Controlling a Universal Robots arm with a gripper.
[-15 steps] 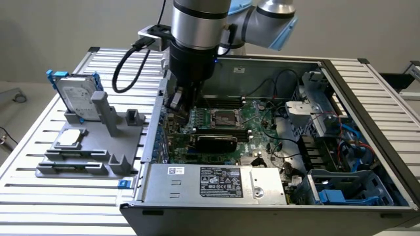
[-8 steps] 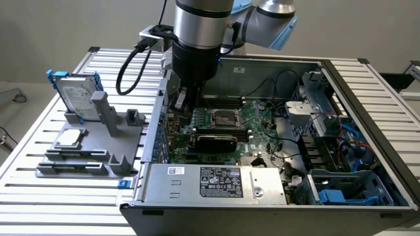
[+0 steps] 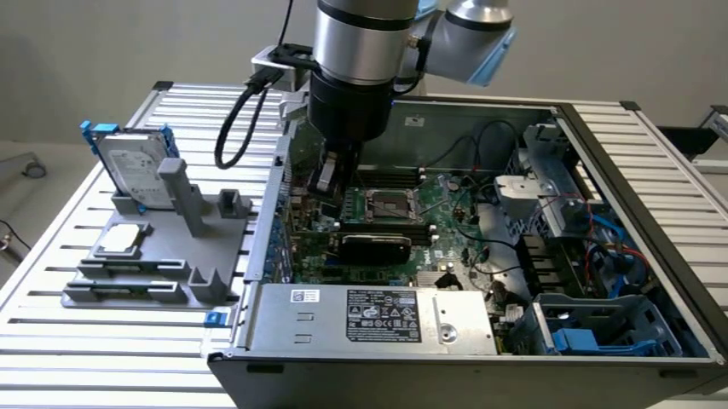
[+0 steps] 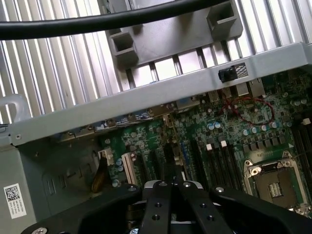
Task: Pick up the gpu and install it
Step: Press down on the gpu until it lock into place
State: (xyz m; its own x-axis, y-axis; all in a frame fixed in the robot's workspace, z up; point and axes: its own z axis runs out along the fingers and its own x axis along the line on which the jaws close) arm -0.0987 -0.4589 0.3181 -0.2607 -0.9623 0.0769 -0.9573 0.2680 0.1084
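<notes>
The gripper (image 3: pixel 326 189) hung inside the open computer case (image 3: pixel 637 162) with its jaws closed on nothing, fingertips meeting above the green motherboard (image 4: pixel 234 126). The gpu (image 3: pixel 373 248), a black rounded shroud, sat on the board just below the square metal CPU socket (image 3: pixel 384 204), near the gripper. A silver power supply (image 3: pixel 376 317) lay in front. On the ribbed aluminium table (image 3: pixel 46 341), a grey fixture (image 3: pixel 159 256) held 1 silver hard drive (image 3: pixel 131 166) with blue rails.

no legible text, labels too blurred
</notes>
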